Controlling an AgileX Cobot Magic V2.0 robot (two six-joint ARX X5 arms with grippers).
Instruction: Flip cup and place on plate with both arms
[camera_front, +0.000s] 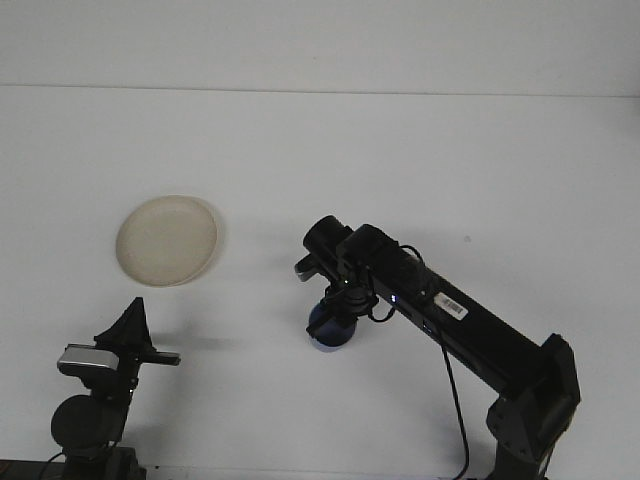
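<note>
The right gripper (330, 318) reaches down over a blue cup (331, 329) near the middle of the white table (400, 150), its fingers apparently closed around the cup, though the black wrist housing hides the contact from the front view. Only the cup's lower part shows beneath the gripper: a dark blue body with a paler band at the bottom, at or just above the tabletop; whether it touches the surface cannot be told, nor which way up it stands. The right arm (470, 325) stretches from its base at the lower right corner diagonally up and left to the cup, a white barcode label on its upper side, a small blue light glowing near the wrist and a thin black cable hanging below the forearm. Well apart from the cup, to the upper left, a round cream plate (166, 240) lies flat on the table with nothing on it. At the lower left, the left gripper (133, 325) points upward above its silver-and-black wrist, away from both plate and cup; its dark fingers overlap into one pointed shape, so whether they are spread or closed cannot be told. A faint line runs across the far edge of the table, where it meets the pale wall (320, 40) behind.
</note>
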